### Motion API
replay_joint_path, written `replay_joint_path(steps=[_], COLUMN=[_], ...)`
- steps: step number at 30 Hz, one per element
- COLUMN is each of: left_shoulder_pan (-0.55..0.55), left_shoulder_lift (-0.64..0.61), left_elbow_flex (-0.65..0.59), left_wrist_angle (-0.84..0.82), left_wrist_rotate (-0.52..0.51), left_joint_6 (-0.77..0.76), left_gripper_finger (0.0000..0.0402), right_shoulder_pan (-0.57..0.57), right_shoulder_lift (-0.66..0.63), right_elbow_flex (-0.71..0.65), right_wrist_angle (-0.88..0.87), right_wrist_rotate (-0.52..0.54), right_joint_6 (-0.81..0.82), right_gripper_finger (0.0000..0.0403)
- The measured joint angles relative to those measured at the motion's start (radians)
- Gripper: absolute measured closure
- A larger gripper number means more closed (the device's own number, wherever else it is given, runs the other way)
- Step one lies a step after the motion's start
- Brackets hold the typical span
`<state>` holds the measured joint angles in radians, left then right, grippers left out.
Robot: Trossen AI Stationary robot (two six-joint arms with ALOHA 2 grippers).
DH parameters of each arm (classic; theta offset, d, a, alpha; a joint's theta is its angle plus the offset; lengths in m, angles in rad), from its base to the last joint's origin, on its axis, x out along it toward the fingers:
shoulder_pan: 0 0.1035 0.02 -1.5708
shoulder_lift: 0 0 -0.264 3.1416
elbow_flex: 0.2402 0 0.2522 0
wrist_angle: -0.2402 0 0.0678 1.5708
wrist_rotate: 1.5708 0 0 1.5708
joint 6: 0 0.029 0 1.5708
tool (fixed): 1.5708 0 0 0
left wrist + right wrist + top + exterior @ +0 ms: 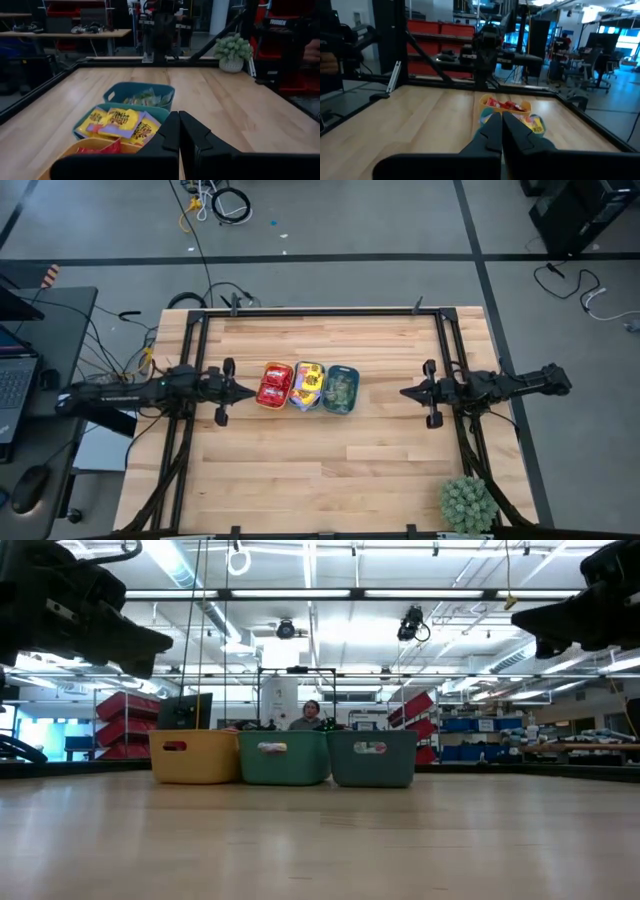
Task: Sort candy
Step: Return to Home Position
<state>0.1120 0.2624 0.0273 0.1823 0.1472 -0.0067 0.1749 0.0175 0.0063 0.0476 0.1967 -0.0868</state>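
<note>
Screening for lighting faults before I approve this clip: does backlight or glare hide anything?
Low view: bright ceiling lights backlight the left arm and right arm into black silhouettes; the bins are readable. Left wrist view: the left gripper, shut, is a featureless dark mass, yet the candy beyond is evenly lit. High view: even light on the table, no glare.

Three trays in a row: one yellow tray [195, 757] and two teal, the middle tray [283, 760] and end tray [372, 760]. Each holds one sort: red candy [272, 386], yellow candy [309, 383], green candy [341, 388], too heaped to count. Flanking the trays, two arms: left arm [150, 388], right arm [500, 385]. One plant [468, 502].
</note>
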Motion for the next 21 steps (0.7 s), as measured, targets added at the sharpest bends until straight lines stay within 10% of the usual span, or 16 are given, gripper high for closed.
replay_joint_path(steps=[8, 21], left_shoulder_pan=[0.000, 0.000], left_shoulder_lift=[-0.264, -0.263], left_elbow_flex=[0.004, 0.008], left_wrist_angle=[-0.205, -0.183], left_wrist_rotate=[-0.013, -0.144], left_joint_6=[0.006, 0.015], left_gripper_finger=[0.0402, 0.0401], right_shoulder_pan=[0.000, -0.001], right_shoulder_lift=[-0.011, 0.009], right_elbow_flex=[0.000, 0.000], right_wrist_angle=[0.001, 0.019], right_wrist_rotate=[0.001, 0.170], right_joint_6=[0.000, -0.016], right_gripper_finger=[0.0403, 0.0403])
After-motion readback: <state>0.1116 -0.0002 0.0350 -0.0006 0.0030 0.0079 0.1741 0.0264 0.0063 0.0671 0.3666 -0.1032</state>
